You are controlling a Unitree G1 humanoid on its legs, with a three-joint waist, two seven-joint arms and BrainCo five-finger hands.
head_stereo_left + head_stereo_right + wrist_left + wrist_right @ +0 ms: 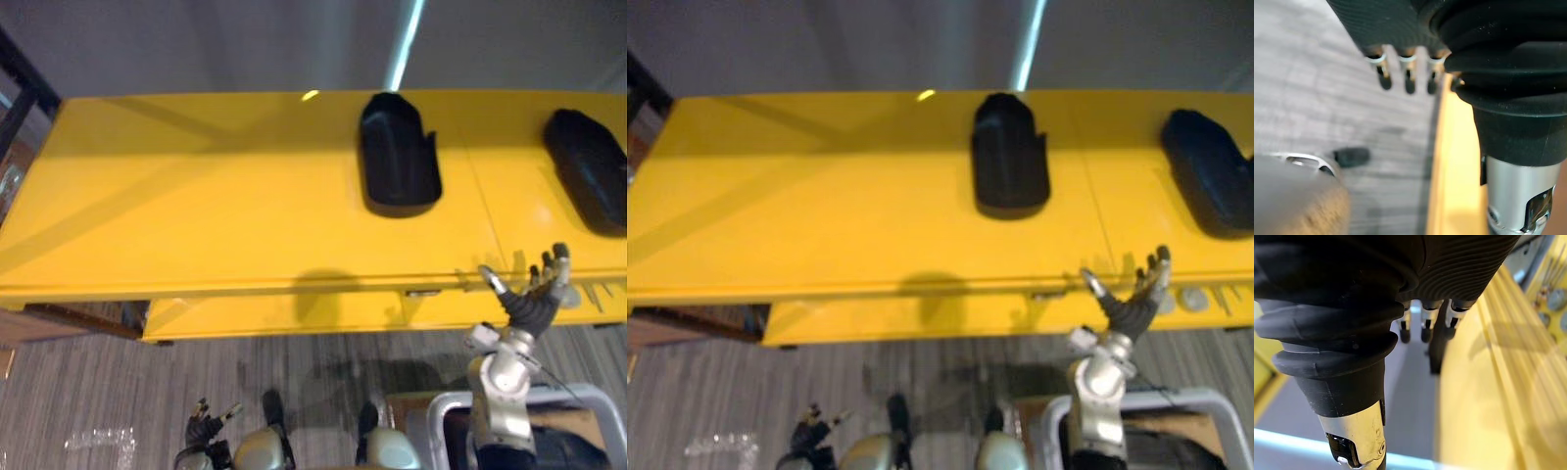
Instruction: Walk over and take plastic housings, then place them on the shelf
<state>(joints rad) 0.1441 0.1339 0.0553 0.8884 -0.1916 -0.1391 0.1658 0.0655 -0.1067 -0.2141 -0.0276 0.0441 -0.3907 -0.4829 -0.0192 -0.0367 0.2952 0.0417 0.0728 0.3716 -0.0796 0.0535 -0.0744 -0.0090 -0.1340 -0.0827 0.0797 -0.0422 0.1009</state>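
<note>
Two black plastic housings lie on the yellow table [196, 196]: one [397, 157] at the middle back, the other [588, 166] at the far right, cut by the view's edge. My right hand [537, 299] is raised at the table's front edge, right of centre, open with fingers spread and holding nothing; it is nearer to me than both housings. In the right wrist view its fingers [1425, 325] point straight along the yellow surface [1484, 396]. My left hand [204, 429] hangs low over the floor at the lower left, open and empty, fingers [1408, 78] relaxed.
A lower yellow ledge [274, 313] juts out under the table's front edge, with small round parts [1193, 297] at its right end. A dark frame [24, 93] stands at the far left. Clear plastic wrap [98, 446] lies on the grey striped floor.
</note>
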